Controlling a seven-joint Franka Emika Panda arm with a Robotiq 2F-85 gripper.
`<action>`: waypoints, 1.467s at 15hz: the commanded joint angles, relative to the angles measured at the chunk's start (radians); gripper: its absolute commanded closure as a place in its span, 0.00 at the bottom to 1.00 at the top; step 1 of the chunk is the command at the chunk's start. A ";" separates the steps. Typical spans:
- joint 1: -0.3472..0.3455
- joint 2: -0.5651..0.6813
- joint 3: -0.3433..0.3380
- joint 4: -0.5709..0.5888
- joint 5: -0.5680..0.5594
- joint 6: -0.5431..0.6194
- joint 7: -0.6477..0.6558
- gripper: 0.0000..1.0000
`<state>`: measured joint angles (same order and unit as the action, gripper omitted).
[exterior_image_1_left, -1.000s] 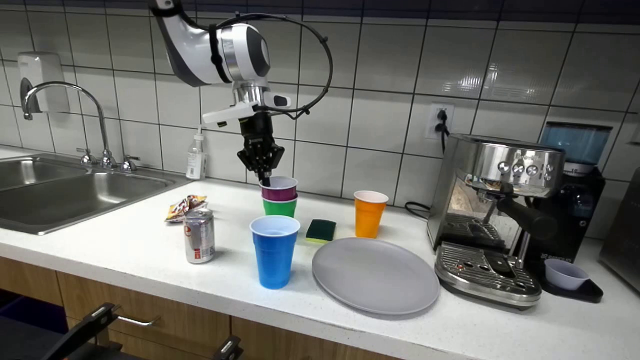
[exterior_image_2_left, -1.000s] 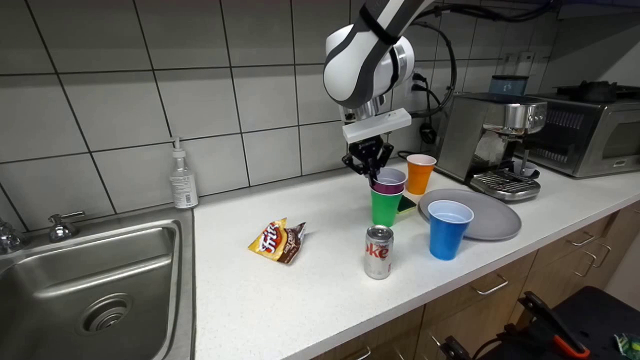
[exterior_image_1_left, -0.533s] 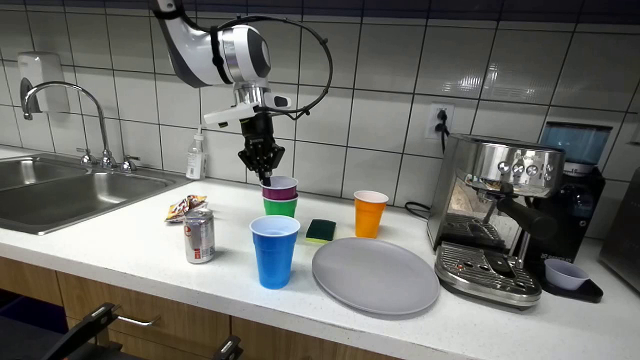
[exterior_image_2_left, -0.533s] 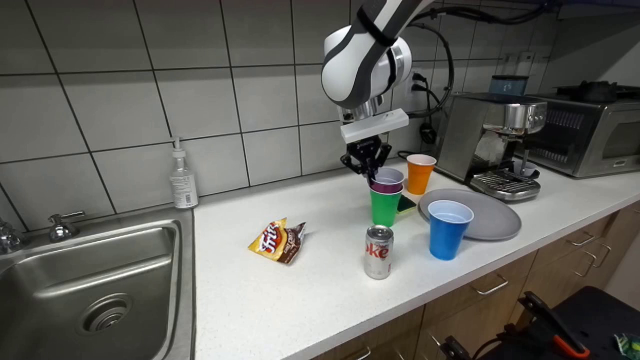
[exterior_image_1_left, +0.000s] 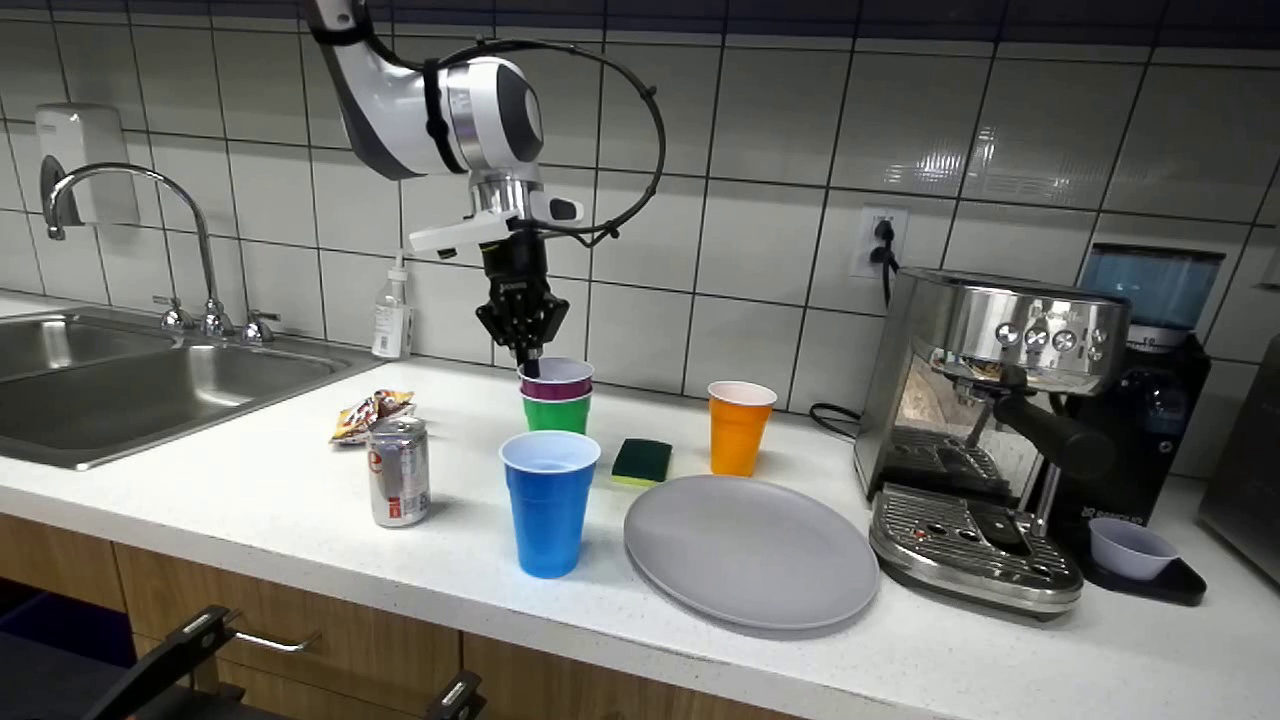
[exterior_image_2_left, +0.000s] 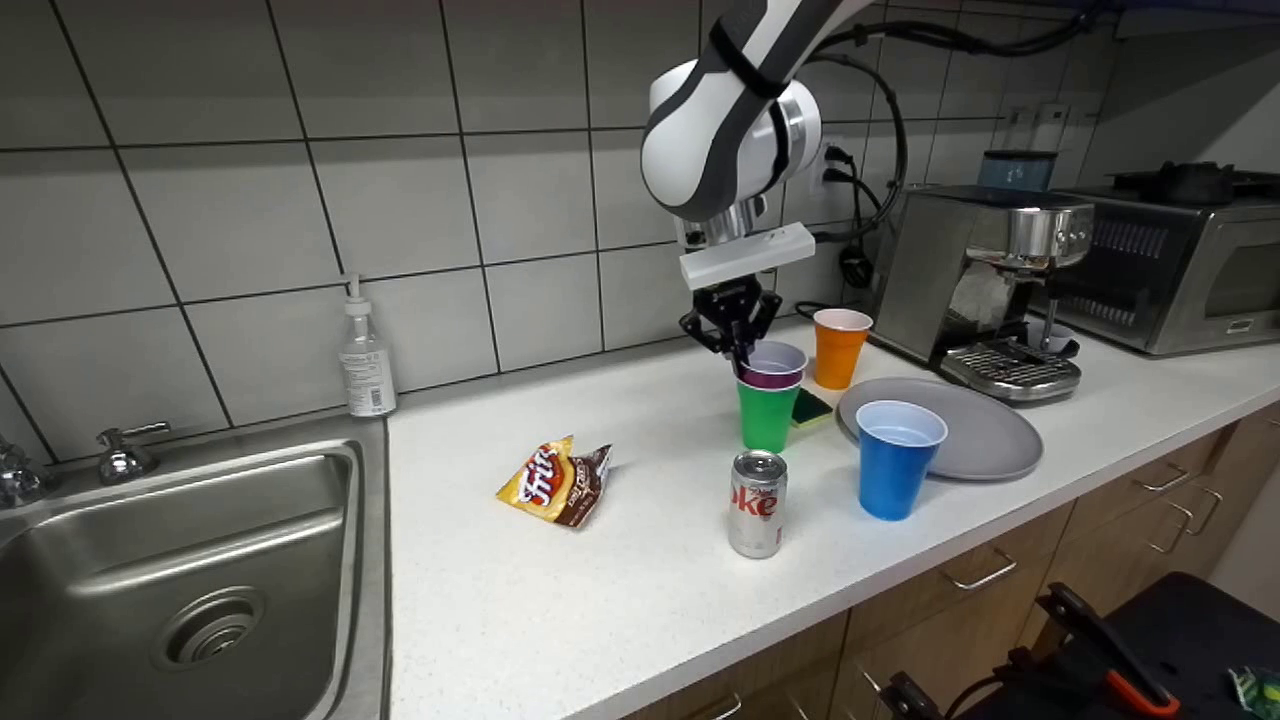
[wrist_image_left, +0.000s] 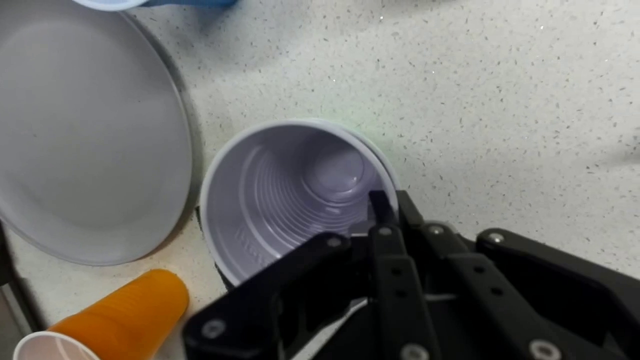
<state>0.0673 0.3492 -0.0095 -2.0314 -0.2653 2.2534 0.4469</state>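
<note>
And here's the tool (wrist_image_left: 394, 199), clamped on the thin wall of the purple cup (exterior_image_2_left: 772, 379), one tip inside the rim and one outside! That cup sits partway down in the green cup (exterior_image_2_left: 767, 418), which stands nearer the back edge of the tabletop (exterior_image_2_left: 480, 620) than the front. Nesting the pair looks like the step in hand, though drawing them apart would look much alike. Either way, the next move seems to call for straight travel along their shared axis, with a release once seated if it is nesting. Glossy plastic here, coloured outside, pale inside, fine ribs ringing the purple cup's tapering interior; a hard pinch would likely bend it. A matching blue cup (exterior_image_1_left: 548, 515) stands toward the front edge, an orange cup (exterior_image_1_left: 739, 435) by the back. Beside them lies a flat, matte grey plate (exterior_image_1_left: 752, 553), and between green and orange, a dark-topped sponge (exterior_image_1_left: 642, 458). On the side of the sink (exterior_image_2_left: 370, 560): a smooth metal can (exterior_image_2_left: 757, 508) and a crinkled, shiny snack bag (exterior_image_2_left: 553, 485).
</note>
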 joint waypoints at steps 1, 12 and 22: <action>0.014 0.011 -0.014 0.032 0.026 -0.033 -0.033 0.69; 0.001 -0.051 -0.006 -0.008 0.050 -0.025 -0.102 0.00; -0.025 -0.189 0.001 -0.107 0.121 -0.013 -0.258 0.00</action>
<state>0.0606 0.2277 -0.0132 -2.0813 -0.1823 2.2516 0.2568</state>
